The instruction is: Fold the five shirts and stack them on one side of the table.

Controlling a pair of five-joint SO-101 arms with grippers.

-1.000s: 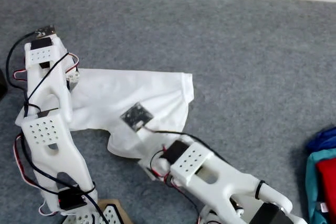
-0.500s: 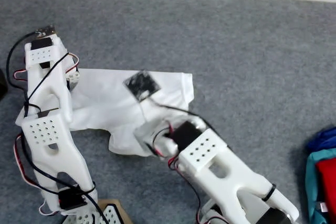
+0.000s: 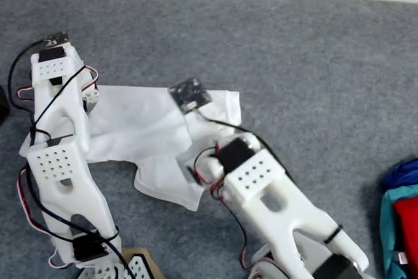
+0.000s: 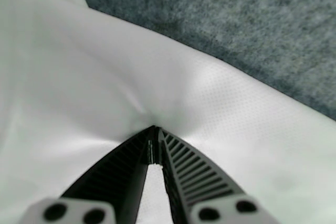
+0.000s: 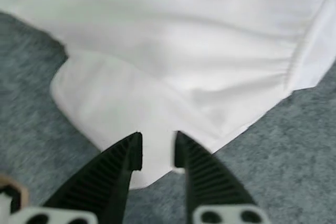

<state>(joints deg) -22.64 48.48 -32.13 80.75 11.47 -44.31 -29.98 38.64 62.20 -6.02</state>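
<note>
High view: white shirt (image 3: 140,129) lying rumpled left of centre on grey table (image 3: 313,63), with 1 flap doubled over the middle and a lower corner pointing toward the arm bases. Not yet squared, so judged mid-fold on this one.

Left wrist view: clamped tight on the white shirt with left gripper (image 4: 154,130), jaws together, puckering the fabric at the tips. Probably anchoring that side to stop sliding during work on the other side.

Right wrist view: hovering over the shirt's rounded lower edge with right gripper (image 5: 157,139), jaws parted by a narrow gap, nothing between. Likely lined up for a grab there.

Also noted: pile of coloured shirts (image 3: 403,227) at the table's right edge, well apart from the white one. Blue, teal and red visible, so presumably the stacking side.

Risk: catching 2 layers instead of 1 and dragging the doubled flap open.
</note>
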